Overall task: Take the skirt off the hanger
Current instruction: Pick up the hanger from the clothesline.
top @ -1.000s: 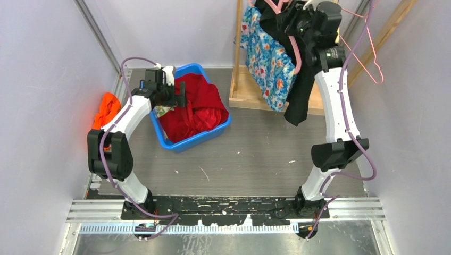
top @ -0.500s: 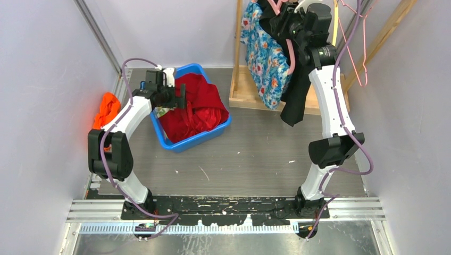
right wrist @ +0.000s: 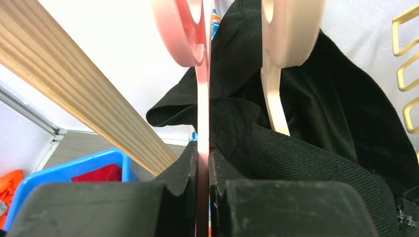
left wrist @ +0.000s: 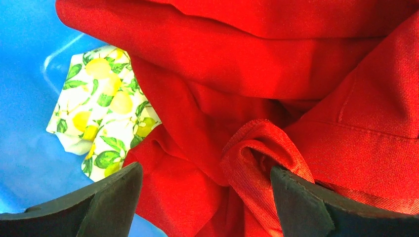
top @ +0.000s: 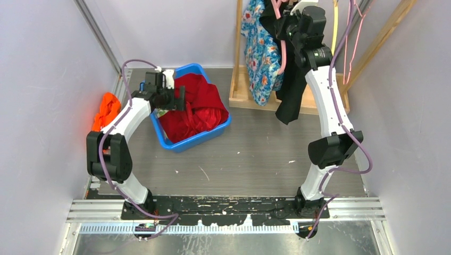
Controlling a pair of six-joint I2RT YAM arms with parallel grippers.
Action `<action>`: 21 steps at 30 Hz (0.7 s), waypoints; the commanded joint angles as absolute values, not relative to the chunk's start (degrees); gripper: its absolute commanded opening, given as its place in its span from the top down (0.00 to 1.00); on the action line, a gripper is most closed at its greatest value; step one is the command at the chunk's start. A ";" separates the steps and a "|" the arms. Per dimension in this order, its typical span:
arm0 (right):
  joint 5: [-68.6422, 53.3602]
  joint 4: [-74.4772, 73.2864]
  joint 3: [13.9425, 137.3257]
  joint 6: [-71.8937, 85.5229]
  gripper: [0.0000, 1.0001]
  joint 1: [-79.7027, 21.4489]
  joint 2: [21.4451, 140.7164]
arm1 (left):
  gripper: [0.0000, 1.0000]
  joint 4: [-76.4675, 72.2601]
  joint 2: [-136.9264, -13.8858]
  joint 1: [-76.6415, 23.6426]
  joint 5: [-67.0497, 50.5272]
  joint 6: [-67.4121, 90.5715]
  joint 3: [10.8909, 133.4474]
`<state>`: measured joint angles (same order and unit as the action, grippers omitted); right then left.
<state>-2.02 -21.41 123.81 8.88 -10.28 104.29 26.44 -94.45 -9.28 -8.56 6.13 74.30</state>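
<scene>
A black garment [top: 291,95], apparently the skirt, hangs from the wooden rack [top: 242,98] at the back right, beside a blue floral garment [top: 260,53]. My right gripper [top: 290,24] is high up at the rack. In the right wrist view the right gripper [right wrist: 203,163] is shut on the thin stem of a pink hanger [right wrist: 202,98]. Black fabric [right wrist: 321,148] lies against its right finger, and a cream hanger [right wrist: 274,108] runs through that fabric. I cannot tell which hanger carries which garment. My left gripper [left wrist: 205,192] stands open over red cloth [left wrist: 276,74], holding nothing.
A blue bin [top: 223,127] left of the rack holds the red cloth and a lemon-print cloth [left wrist: 104,118]. An orange cloth [top: 108,109] lies by the left wall. Pink wire hangers [top: 351,42] and a yellow hanger [top: 334,26] hang right of my right arm. Walls stand close on both sides.
My right arm has moved slightly left and down at the rack, taking the pink hanger and both garments with it. Its jaws have closed onto the hanger stem. The left arm has stayed put.
</scene>
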 commanded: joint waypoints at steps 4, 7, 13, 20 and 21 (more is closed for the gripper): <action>-5.41 -24.41 124.55 9.06 1.00 -10.26 99.34 | 0.01 23.68 -91.54 -9.41 -8.45 5.93 73.59; -6.19 -23.96 127.17 9.39 1.00 -10.55 97.54 | 0.01 23.31 -91.70 -9.32 -8.39 5.98 73.68; -6.93 -22.63 129.85 10.98 1.00 -10.90 93.53 | 0.01 23.41 -92.36 -9.40 -8.94 5.98 74.63; -6.84 -22.70 127.27 10.81 1.00 -11.14 90.13 | 0.01 23.91 -93.16 -9.40 -9.56 6.40 75.71; -6.78 -22.68 127.42 10.61 1.00 -11.16 90.09 | 0.01 23.91 -93.24 -9.38 -9.64 6.41 75.83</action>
